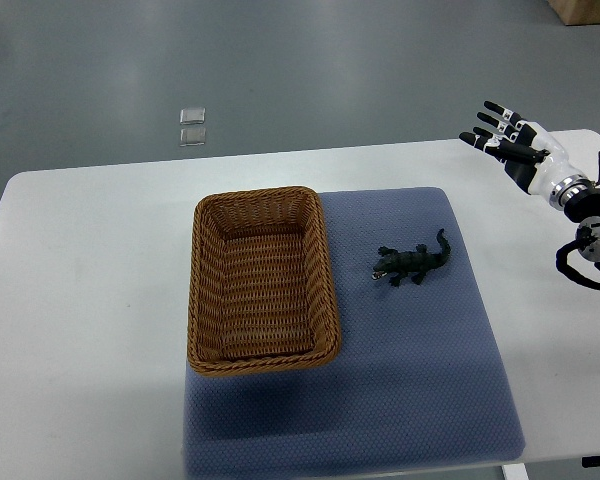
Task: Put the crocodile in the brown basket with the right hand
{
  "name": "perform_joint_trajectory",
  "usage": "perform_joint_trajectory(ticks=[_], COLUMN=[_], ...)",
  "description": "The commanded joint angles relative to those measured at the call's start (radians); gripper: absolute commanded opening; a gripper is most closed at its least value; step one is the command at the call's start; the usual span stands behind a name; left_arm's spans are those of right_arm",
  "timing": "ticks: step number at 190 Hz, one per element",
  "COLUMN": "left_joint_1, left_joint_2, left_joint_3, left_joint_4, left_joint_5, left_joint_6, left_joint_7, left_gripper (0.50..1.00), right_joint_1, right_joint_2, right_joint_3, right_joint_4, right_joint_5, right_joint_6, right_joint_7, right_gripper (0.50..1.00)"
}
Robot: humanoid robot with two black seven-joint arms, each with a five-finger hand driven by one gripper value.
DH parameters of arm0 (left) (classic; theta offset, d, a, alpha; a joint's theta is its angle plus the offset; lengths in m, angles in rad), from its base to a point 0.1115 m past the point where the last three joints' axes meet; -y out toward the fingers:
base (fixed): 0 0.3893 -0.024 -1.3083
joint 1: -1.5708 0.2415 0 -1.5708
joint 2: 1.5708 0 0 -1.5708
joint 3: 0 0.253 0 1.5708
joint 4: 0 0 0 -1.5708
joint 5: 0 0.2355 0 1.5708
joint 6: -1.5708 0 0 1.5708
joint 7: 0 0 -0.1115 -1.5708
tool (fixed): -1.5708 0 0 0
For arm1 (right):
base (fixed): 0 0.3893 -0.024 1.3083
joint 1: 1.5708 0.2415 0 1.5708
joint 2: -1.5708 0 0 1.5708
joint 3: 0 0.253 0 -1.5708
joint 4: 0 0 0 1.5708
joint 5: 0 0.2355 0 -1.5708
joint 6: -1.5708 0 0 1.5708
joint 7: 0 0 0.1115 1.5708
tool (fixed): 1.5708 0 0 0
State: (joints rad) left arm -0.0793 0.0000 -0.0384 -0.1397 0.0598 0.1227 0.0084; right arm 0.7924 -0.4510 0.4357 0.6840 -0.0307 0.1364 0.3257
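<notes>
Grey floor shows beyond a white table [80, 280], and most of the table's right half is covered by a blue-grey mat [420, 380]. On the left part of that mat stands the brown basket [260, 196], a rectangular wicker one with its long side running away from the robot and nothing in it. The crocodile [412, 262] lies on the mat just to the right of the basket, close to its right wall but not touching it.

Only the right hand [515, 145] is in view. It hangs over the table's far right corner with its fingers [492, 108] stretched out and slightly spread, and it holds nothing. No left arm shows.

The coming move turns on how the toy lies from this hand: towards the robot and to the left, well apart, with bare mat and table between them. The crocodile's long axis runs on a slant, with the head pointing left and a little towards the robot, at the basket, and the tail curling up and to the right, at the hand. The tail end is therefore the nearer one. I judge that a grasp across the body, square to that slant, would suit best, followed by a short carry leftward over the basket's right rim.
</notes>
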Motion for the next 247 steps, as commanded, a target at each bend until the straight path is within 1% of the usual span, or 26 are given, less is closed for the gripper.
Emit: perform_joint_trajectory(ticks=[1,93,141,192,247], left_joint_1=[0.000,0.000,0.000,0.000,0.001], left_joint_2=[0.000,0.000,0.000,0.000,0.000], left_joint_3=[-0.001,-0.001,-0.003,-0.003,-0.003], left_joint_4=[-0.001,0.000,0.000,0.000,0.000], left_joint_5=[0.000,0.000,0.000,0.000,0.000], left_joint_6=[-0.002,-0.006,-0.006,-0.006,-0.005], left_joint_7=[0.001,-0.001,0.001,-0.001,0.001], left_gripper=[1.000,1.000,1.000,1.000,1.000], right_joint_1=[0.002,0.002,0.001,0.001,-0.001], right_joint_2=[0.000,0.000,0.000,-0.002,-0.006], right_joint_3=[0.000,0.000,-0.012,-0.018,-0.023], right_joint_4=[-0.003,-0.008,-0.008,-0.003,0.002], right_joint_5=[0.000,-0.012,-0.017,-0.046,-0.078], right_joint_6=[0.000,0.006,0.069,0.072,0.120], right_joint_7=[0.000,0.003,0.000,0.000,0.001], right_gripper=[0.930,0.928,0.928,0.928,0.928])
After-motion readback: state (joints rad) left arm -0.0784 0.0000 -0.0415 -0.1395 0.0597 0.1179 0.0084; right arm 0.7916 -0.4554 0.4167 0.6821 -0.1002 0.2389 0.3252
